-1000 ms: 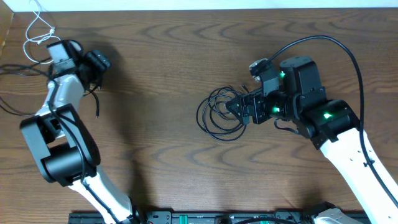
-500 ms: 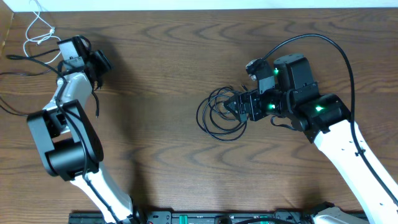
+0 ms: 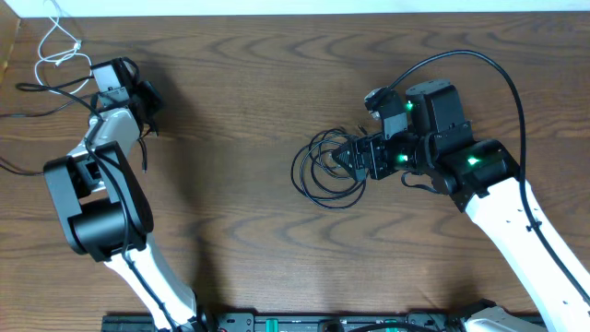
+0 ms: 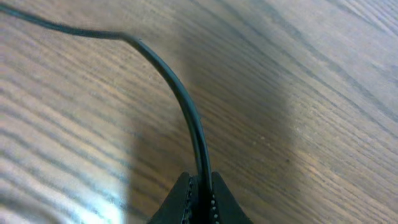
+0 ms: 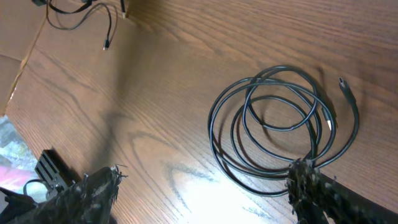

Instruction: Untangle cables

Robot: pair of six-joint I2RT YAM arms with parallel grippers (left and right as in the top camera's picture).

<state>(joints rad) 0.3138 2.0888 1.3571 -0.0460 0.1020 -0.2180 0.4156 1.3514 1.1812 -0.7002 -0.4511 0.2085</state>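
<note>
Our left hand [image 4: 200, 190] pinches a black cable [image 4: 186, 106] that curves off to the left; our right hand [image 5: 205, 177], wide, faces the coil [image 5: 280, 127].

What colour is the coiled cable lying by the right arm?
The coil is black; the right wrist view shows it best.

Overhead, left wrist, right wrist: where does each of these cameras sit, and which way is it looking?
Overhead: fixed above the table, looking straight down; the left arm and right arm show.
Left wrist: on the left arm, looking along the left gripper, shut on a black cable over the wood; only fingertips show.
Right wrist: on the right arm, looking down past the open right gripper at the coiled black cable; both fingers show.
Shared: overhead and right wrist both show that coil.
</note>
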